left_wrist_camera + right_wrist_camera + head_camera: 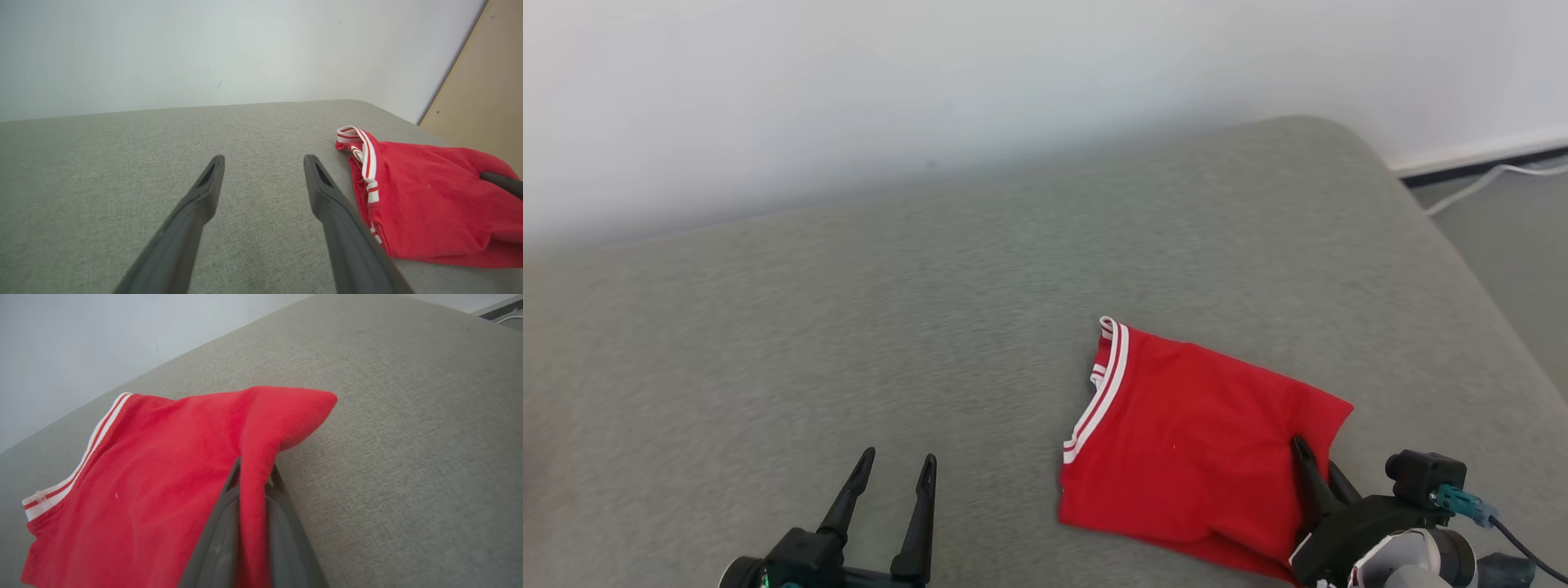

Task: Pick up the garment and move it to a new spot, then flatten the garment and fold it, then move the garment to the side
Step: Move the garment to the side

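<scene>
The garment (1192,441) is red with a red-and-white striped band, folded into a rough rectangle on the grey cushion at the right. My right gripper (1319,465) is shut on the garment's right edge; in the right wrist view a ridge of red cloth (253,490) is pinched between the two fingers. The garment (429,200) lies to the right of my left gripper (263,163) in the left wrist view. My left gripper (900,461) stands open at the lower left above bare cushion, well apart from the cloth.
The grey cushion (849,327) runs back to a white wall (849,98). Its right edge drops to the floor, where a white cable (1486,184) lies by the baseboard. A tan panel (486,90) stands at the right in the left wrist view.
</scene>
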Motion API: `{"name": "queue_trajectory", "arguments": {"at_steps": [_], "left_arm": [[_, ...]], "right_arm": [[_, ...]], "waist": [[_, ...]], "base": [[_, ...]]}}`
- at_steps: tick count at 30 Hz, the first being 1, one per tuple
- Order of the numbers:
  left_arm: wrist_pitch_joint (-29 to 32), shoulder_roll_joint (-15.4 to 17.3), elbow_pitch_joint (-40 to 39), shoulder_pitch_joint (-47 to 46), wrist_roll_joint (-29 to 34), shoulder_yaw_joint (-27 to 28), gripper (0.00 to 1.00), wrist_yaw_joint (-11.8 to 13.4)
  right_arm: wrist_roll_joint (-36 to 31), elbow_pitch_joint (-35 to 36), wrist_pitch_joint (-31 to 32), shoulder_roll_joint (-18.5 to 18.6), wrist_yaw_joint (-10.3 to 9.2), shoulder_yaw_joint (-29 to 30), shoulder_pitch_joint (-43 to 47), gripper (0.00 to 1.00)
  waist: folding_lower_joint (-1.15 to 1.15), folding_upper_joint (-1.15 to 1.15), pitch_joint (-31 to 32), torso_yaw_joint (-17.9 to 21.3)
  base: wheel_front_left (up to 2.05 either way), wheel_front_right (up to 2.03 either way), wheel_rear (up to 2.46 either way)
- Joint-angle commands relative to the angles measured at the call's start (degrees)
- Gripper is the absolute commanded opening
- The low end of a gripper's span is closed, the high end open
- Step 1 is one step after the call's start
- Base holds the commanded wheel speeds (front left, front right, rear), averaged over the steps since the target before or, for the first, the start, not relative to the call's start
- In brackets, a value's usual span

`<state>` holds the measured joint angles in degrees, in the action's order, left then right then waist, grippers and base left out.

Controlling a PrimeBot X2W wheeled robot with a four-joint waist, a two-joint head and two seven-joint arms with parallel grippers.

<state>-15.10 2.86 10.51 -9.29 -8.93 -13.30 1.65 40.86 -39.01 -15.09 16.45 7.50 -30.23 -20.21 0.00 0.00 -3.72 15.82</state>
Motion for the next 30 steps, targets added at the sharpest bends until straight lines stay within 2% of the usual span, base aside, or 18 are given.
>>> {"name": "queue_trajectory", "arguments": {"at_steps": [1,10,14,21,30], "left_arm": [[-0.1,0.1,0.0,0.1,0.5,0.0,1.0,-0.2],[-0.1,0.1,-0.2,-1.8,1.6,-0.1,1.0,-0.8],[-0.1,0.1,-0.1,-3.1,2.1,-1.3,1.0,-1.4],[-0.1,0.1,-0.6,-4.8,2.6,-3.2,1.0,-1.5],[-0.1,0.1,-0.3,-6.6,3.7,-4.7,1.0,-1.3]], "right_arm": [[-0.1,0.0,0.0,0.3,-0.02,0.3,0.9,0.0],[0.3,0.4,-0.1,-0.2,-0.02,0.9,0.6,0.0],[0.5,0.7,0.0,-0.4,-0.02,2.1,0.6,0.0],[-3.1,2.2,-0.1,0.8,-0.02,2.5,-3.4,0.0],[-11.3,-0.8,-0.1,7.0,-0.02,4.3,-17.1,0.0]], "waist": [[0.0,0.0,0.1,8.0],[0.0,0.0,-2.1,12.8],[0.0,0.0,-3.2,13.0],[0.0,0.0,-5.7,11.0],[0.0,0.0,-9.6,4.8]], "base": [[0.0,0.0,0.0],[0.0,0.0,0.0],[0.0,0.0,0.0],[0.0,0.0,0.0],[0.0,0.0,0.0]]}}
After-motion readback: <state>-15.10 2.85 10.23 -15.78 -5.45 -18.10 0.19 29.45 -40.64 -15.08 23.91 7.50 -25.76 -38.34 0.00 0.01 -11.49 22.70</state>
